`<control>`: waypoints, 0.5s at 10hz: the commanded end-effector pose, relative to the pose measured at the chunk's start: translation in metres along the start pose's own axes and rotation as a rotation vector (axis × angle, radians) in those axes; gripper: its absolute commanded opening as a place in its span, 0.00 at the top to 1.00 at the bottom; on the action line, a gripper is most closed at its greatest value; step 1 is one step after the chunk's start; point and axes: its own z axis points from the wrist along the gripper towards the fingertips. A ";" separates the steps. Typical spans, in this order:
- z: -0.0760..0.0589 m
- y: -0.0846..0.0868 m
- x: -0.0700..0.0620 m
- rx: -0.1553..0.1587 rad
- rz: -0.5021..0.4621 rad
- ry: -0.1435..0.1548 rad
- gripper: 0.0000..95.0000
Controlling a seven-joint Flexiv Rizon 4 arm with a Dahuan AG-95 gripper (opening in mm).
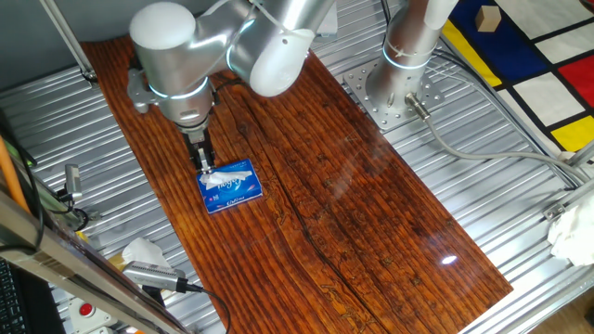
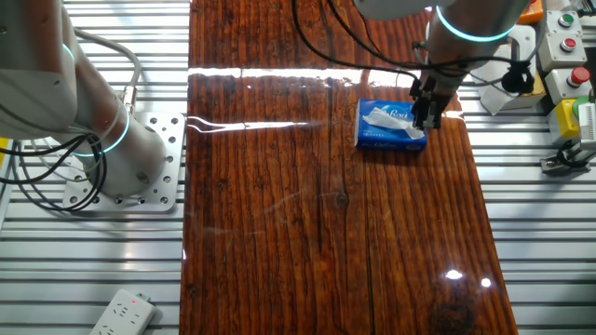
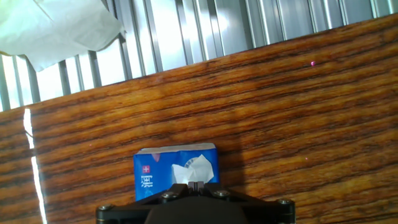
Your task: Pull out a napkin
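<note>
The blue tissue pack [image 1: 231,186] lies on the wooden board; it also shows in the other fixed view [image 2: 389,126] and in the hand view [image 3: 161,175]. A white napkin [image 1: 223,175] sticks out of its top opening, also seen in the other fixed view [image 2: 384,118] and the hand view [image 3: 189,169]. My gripper [image 1: 206,170] stands over the pack's end, its fingers closed together on the napkin's edge; it shows in the other fixed view [image 2: 427,122] and the hand view [image 3: 195,185].
A crumpled white wad [image 1: 143,250] lies on the metal table by the board's near left corner, also at the hand view's top left [image 3: 56,28]. A second arm's base [image 1: 399,79] stands at the back. Button boxes [image 2: 568,56] sit left of the board.
</note>
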 end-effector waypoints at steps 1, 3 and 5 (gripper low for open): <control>0.009 0.001 -0.003 -0.023 0.017 0.002 0.80; 0.011 0.001 -0.004 -0.027 0.019 0.015 0.80; 0.011 0.001 -0.004 -0.033 0.010 0.024 0.80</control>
